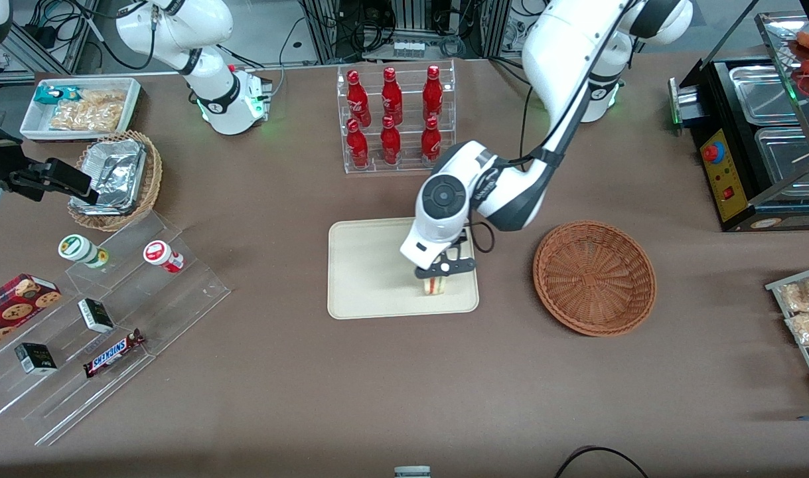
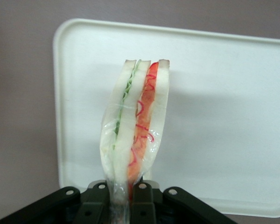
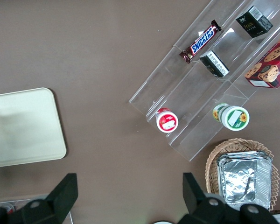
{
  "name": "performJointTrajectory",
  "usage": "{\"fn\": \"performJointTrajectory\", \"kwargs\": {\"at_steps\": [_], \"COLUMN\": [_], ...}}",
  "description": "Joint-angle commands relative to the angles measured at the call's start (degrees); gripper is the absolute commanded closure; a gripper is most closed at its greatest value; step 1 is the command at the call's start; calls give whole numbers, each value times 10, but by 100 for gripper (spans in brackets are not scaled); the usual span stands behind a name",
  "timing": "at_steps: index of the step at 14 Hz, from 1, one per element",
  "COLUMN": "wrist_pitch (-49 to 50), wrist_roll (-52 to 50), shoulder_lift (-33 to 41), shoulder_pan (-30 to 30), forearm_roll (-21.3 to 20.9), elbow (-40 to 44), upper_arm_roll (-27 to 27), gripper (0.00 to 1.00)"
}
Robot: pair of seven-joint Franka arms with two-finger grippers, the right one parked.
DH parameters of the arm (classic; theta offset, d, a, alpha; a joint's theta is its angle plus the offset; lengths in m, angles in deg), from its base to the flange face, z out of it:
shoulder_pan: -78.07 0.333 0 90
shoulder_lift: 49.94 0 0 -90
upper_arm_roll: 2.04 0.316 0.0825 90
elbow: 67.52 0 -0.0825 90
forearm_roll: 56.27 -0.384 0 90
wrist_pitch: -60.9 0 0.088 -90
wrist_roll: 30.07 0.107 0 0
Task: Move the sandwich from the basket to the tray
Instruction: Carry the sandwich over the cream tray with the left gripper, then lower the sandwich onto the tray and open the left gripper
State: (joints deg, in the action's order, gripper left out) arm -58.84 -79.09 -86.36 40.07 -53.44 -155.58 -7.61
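While over the tray | pincer clamps the sandwich | basket beside

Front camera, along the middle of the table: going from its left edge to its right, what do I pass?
Tiered acrylic stand → tray → gripper, jaws shut on the sandwich over the tray → empty basket.
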Motion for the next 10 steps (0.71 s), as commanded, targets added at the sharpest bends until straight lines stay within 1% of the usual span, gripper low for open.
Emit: {"fn": "performJointTrajectory", "kwargs": {"at_steps": [1,4,6,10], "wrist_pitch": [-7,-6,-6,-2], "wrist_roll": [-30,-45,-73,-82], "shoulder_lift": [-37,-58,-79,-88], "shoulder_pan": [-30,-40,-48,-52], "forearm_roll": [7,6,3,2], "elbow": [52,75,97,111], "upper_arm_roll": [9,8,9,9], "gripper": [96,96,96,94]}}
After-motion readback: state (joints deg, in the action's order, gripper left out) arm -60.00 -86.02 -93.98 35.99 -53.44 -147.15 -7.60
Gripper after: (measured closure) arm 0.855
